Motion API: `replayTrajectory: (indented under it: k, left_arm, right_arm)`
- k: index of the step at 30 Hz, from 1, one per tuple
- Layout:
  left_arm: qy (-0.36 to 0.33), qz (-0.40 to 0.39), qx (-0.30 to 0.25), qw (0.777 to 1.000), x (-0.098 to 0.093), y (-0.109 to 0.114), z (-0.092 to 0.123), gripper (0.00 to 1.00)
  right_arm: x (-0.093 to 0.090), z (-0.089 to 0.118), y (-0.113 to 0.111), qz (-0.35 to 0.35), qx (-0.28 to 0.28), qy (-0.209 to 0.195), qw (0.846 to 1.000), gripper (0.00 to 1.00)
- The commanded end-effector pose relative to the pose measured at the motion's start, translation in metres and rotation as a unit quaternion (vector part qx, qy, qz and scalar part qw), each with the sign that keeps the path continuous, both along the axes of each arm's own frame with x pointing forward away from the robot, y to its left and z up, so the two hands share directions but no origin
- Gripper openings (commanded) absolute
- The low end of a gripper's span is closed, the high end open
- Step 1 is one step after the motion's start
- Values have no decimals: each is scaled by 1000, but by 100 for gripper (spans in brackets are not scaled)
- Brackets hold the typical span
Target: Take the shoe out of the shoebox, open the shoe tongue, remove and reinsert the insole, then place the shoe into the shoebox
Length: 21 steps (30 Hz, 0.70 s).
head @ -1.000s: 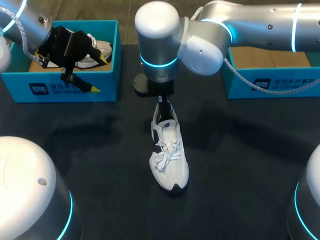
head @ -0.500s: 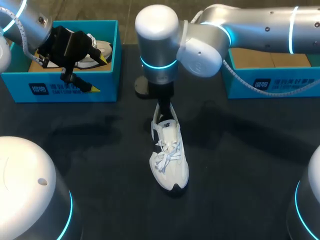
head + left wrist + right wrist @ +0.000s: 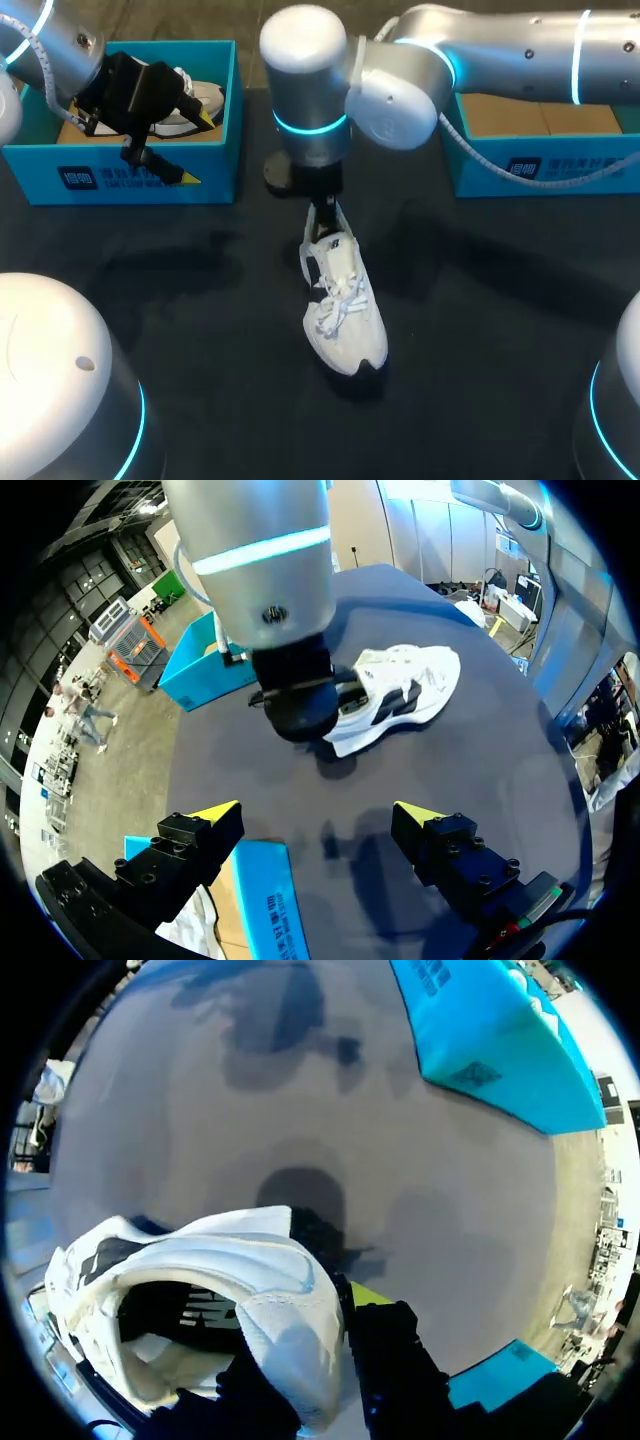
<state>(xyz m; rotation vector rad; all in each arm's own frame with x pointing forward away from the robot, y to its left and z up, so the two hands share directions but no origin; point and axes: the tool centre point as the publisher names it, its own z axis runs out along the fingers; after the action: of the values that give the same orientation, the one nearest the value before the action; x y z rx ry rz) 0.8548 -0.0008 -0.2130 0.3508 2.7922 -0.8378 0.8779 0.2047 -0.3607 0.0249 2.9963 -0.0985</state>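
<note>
A white sneaker [image 3: 345, 300] with black trim lies on the dark table near the middle, toe toward me. My right gripper [image 3: 325, 215] comes straight down on its heel. In the right wrist view the heel collar [image 3: 285, 1300] sits between the fingers, one yellow-tipped finger [image 3: 365, 1293] outside it and the other inside the shoe, so my right gripper [image 3: 310, 1310] is shut on the heel. My left gripper [image 3: 165, 135] hovers open over the front wall of the left blue shoebox [image 3: 120, 178]. From the left wrist, my left gripper [image 3: 318, 815] has nothing between its fingers and the sneaker [image 3: 400, 685] lies well ahead.
A second white shoe [image 3: 195, 100] lies inside the left shoebox. Another blue shoebox [image 3: 545, 165] stands at the back right. My right arm's wrist [image 3: 270, 580] stands between the left gripper and the sneaker.
The right gripper closed on the sneaker's heel. The shoe has turned, its toe swinging a little to the right. The left arm has stayed where it was.
</note>
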Motion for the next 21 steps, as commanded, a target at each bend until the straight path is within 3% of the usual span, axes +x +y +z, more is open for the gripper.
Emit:
replayTrajectory:
  k: [1, 3, 7, 14, 21]
  left_arm:
    - [0, 0, 2, 1000, -1, 0, 1, 100]
    - [0, 0, 2, 1000, -1, 0, 1, 100]
    - [0, 0, 2, 1000, -1, 0, 1, 100]
    - [0, 0, 2, 1000, -1, 0, 1, 100]
    - [0, 0, 2, 1000, -1, 0, 1, 100]
  right_arm:
    - [-16, 59, -10, -12, 15, 3, 1000, 0]
    - [-22, 77, -10, -19, 6, 13, 1000, 0]
    - [-32, 119, -7, -7, 43, 15, 999, 0]
    - [-32, 179, -5, 20, 46, 7, 999, 0]
    - [-23, 211, -10, -3, 53, -21, 998, 0]
